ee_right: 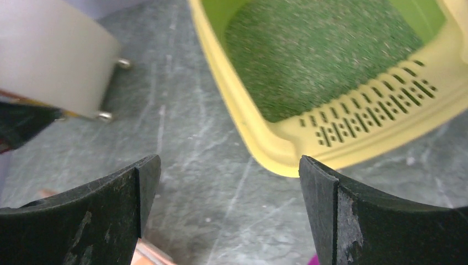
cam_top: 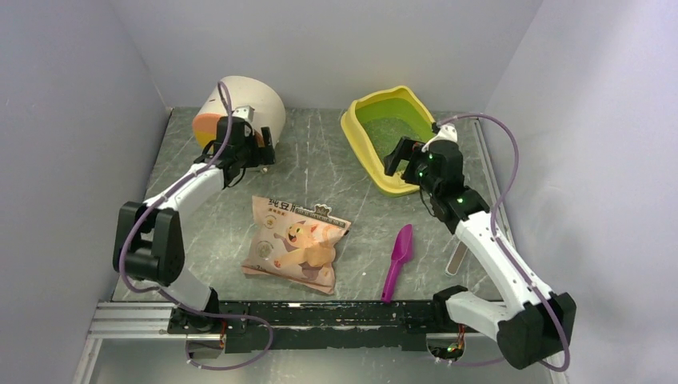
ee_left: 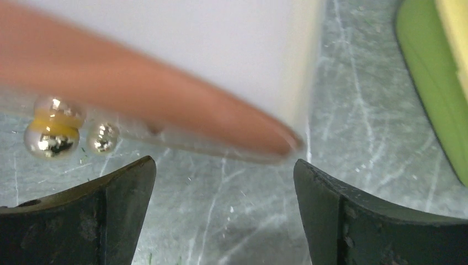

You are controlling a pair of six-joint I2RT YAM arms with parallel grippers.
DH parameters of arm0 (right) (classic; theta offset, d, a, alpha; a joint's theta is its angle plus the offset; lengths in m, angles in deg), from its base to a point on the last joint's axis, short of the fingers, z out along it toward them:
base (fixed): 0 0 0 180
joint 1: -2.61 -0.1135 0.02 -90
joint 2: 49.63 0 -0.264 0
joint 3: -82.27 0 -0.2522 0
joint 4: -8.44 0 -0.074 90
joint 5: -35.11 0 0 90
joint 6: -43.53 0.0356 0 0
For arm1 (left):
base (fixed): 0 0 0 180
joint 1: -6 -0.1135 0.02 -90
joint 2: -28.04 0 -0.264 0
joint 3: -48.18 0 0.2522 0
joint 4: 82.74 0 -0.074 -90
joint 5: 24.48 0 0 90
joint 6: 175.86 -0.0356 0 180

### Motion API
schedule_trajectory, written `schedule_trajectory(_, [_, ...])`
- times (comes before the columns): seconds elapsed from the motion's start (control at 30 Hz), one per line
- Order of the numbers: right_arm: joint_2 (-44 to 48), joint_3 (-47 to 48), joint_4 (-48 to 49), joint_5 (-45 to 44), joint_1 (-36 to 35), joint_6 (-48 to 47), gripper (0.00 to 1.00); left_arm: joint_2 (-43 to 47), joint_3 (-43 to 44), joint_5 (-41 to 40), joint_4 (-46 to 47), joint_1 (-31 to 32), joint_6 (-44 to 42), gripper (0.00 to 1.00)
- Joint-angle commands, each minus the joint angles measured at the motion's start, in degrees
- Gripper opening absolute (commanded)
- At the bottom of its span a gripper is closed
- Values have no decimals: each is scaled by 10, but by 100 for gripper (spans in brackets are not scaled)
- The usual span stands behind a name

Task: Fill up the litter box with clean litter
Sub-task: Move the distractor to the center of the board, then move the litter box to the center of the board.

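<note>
Left pincer (ee_left: 224,165) apart beside cream container (cam_top: 252,100) | right pincer (ee_right: 230,163) apart near litter box (ee_right: 265,143) rim | bare table (cam_top: 320,160) between

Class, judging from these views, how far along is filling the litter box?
Done: clean litter already covers the litter box pan floor. In hand: nothing; the left end effector and right end effector are both open and empty. Left: possibly topping up; the bag and scoop lie on the table.
</note>
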Motion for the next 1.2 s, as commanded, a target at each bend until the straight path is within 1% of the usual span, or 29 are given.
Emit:
schedule_trajectory(0.0, [-48, -15, 9, 60, 50, -43, 100, 84, -20, 80, -26, -1, 6, 99])
schedule_trajectory(0.13, [-134, 20, 27, 106, 67, -81, 100, 155, -54, 101, -51, -1, 12, 99])
schedule_trajectory(0.23, [-214, 77, 18, 140, 74, -113, 100, 210, -65, 106, -86, -2, 7, 99])
schedule_trajectory(0.37, [-308, 143, 8, 163, 77, -147, 100, 276, -74, 121, -131, -3, -9, 99])
schedule_trajectory(0.43, [-342, 169, -6, 176, 77, -159, 100, 300, -72, 122, -157, -3, -19, 99])
schedule_trajectory(0.53, [-380, 189, -30, 224, 76, -175, 100, 332, -69, 113, -196, -3, -33, 99])
schedule_trajectory(0.63, [-389, 169, -22, 258, 73, -174, 100, 354, -73, 98, -214, -3, -39, 99])
schedule_trajectory(0.87, [-377, 119, -13, 215, 56, -178, 100, 369, -78, 92, -225, -3, -39, 99])
schedule_trajectory(1.17, [-354, 49, 11, 218, 33, -161, 100, 371, -80, 94, -224, -3, -34, 99])
